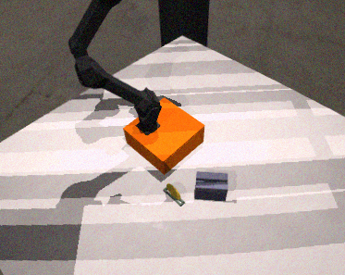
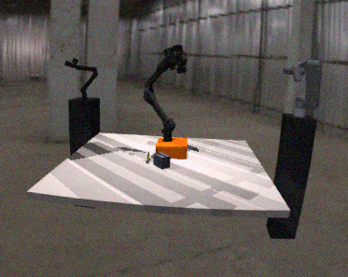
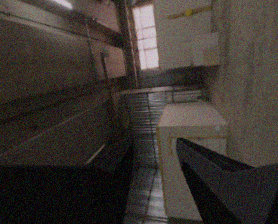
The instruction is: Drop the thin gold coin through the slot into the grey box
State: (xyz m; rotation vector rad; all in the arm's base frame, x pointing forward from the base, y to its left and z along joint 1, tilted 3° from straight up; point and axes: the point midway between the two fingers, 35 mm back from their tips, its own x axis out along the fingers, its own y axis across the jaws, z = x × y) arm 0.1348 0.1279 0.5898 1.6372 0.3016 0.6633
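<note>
A gold coin [image 1: 173, 191] [image 2: 148, 157] stands on edge in the thin green holder [image 1: 180, 204]. The closed box [image 1: 211, 193] [image 2: 161, 160] looks dark blue-grey and is beside the holder, on its right in the top and exterior views. A dark slot line crosses its lid in the top view. My gripper [image 3: 154, 143] is partly open, with nothing seen between its fingers. It is high above the table in the exterior view, far from coin and box, and outside the top view. The wrist view shows only the hall, with neither coin nor box.
My arm stands on an orange block [image 1: 174, 131] [image 2: 172, 148], behind the coin and box in the exterior view. The striped white table [image 1: 266, 254] [image 2: 105, 186] carries them. Two other arms on black pedestals [image 2: 84, 120] [image 2: 294, 158] stand beyond the table's sides.
</note>
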